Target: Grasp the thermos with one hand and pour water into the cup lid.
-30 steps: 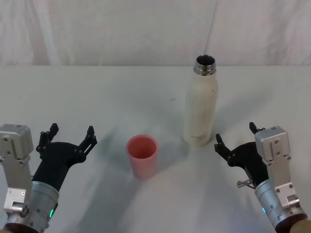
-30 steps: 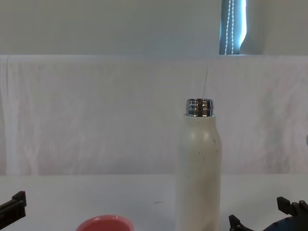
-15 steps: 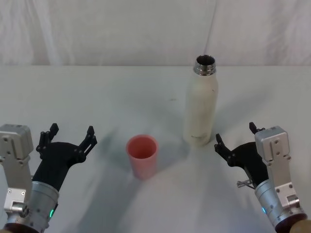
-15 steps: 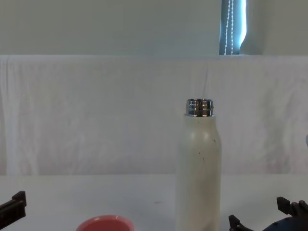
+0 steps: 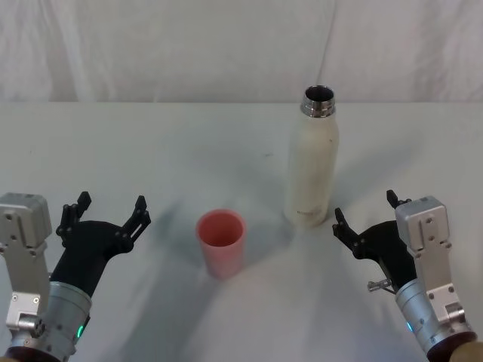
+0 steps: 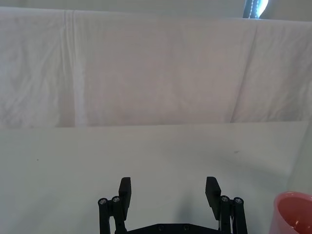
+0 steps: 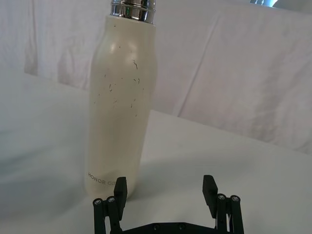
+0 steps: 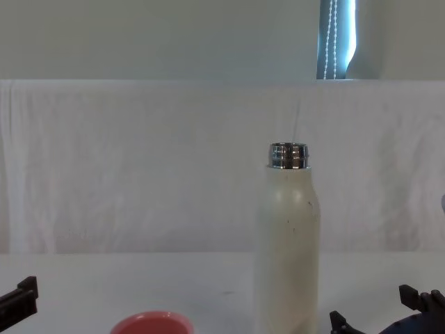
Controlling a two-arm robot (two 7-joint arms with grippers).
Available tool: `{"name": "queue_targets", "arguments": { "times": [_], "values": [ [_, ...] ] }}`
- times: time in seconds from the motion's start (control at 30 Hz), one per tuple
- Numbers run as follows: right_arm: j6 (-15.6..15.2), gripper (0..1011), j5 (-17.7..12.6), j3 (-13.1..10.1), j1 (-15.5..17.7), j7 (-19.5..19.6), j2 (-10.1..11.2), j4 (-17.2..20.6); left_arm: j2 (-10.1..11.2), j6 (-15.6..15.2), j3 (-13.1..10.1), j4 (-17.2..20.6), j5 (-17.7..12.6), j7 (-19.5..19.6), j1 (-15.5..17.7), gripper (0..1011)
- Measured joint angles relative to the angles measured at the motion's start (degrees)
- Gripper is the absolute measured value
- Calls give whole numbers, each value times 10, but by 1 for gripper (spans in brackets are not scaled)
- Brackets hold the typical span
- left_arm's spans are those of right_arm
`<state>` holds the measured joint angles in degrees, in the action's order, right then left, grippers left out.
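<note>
Head view: the thermos [image 5: 312,161] stands upright on the white surface [image 5: 151,151], cap off, long axis vertical. The right gripper [image 5: 365,213] rests just beside its base, to the right and nearer the robot, fingers spread and empty. The thermos lies forward and left of those fingers. The cup lid [image 5: 221,241] stands left of the thermos, apart from it. The left gripper [image 5: 108,213] sits farther off, fingers spread, empty. The right arm is the nearer one.
</note>
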<state>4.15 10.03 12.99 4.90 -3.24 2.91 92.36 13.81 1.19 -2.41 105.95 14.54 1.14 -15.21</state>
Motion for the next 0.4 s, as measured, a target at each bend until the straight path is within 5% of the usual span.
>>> {"name": "queue_targets", "arguments": {
  "times": [0.4],
  "values": [
    [0,1001,0,0,0,0,0,0,0,0,0,0,0,0,0,1001]
  ]
}}
